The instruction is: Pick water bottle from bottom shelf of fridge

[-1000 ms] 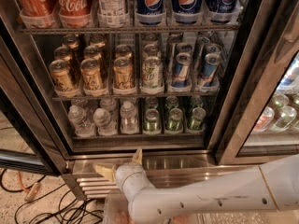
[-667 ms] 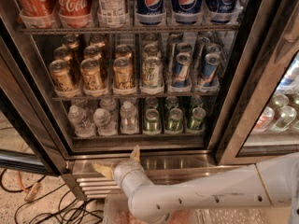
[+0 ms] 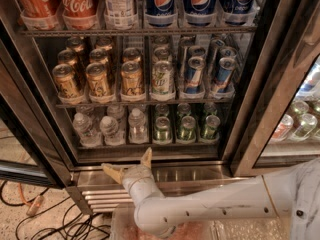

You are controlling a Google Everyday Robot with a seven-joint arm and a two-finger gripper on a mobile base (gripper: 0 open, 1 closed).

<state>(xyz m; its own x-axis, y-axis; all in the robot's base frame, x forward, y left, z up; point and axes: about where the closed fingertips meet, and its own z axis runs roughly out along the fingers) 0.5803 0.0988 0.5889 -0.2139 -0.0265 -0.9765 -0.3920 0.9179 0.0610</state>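
Note:
The fridge [image 3: 250, 114] stands open with its inside in full view. On the bottom shelf [image 3: 125, 145] stand several small clear water bottles [image 3: 137, 126] with white caps at the left, and green cans [image 3: 186, 128] at the right. My gripper [image 3: 129, 163] is open and empty. It hangs in front of the steel base grille [image 3: 100, 196], just below the shelf's front rail and under the rightmost water bottle. One finger [image 3: 146, 157] points up and the other finger [image 3: 112, 171] points left. The white arm [image 3: 210, 206] reaches in from the lower right.
Gold cans [image 3: 97, 79] and blue-silver cans [image 3: 197, 74] fill the middle rack. Cola cans [image 3: 75, 4] and Pepsi cans [image 3: 200, 1] stand on top. A neighbouring glass-fronted cooler [image 3: 300, 119] is at the right. Black cables [image 3: 35, 224] lie on the floor at the lower left.
The gripper has crept slightly forward toward the bottom shelf's front rail. Nothing in the fridge has moved.

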